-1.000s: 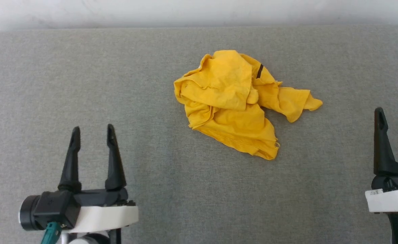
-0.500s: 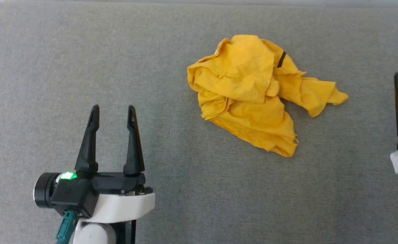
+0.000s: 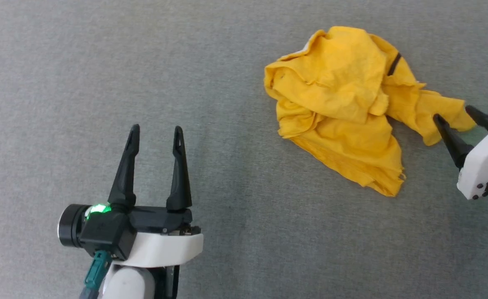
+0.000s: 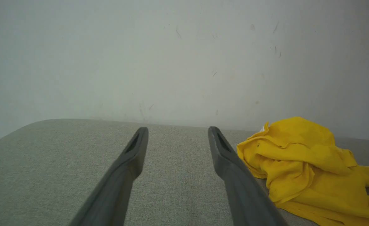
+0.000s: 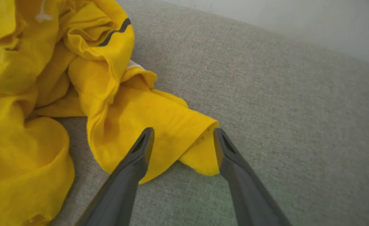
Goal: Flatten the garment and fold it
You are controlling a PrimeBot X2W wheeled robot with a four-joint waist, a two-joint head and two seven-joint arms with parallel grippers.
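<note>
Two spread tools: right tool [image 3: 452,113] flanks the garment's [image 3: 339,91] sleeve end, left tool [image 3: 156,128] well aside.

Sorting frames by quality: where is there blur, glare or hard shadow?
Head view: sharp, even light, a soft shadow under the shirt. Left wrist view: left claw blurs toward the lens, picture hazy. Right wrist view: right claw blurs likewise; the shirt's hem is crisp. No glare.

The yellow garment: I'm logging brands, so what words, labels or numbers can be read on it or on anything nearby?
No text can be read.
The garment has a black stripe and a small white scrap, neither with legible letters.
The left pincer and right pincer bear no readable marking.
</note>
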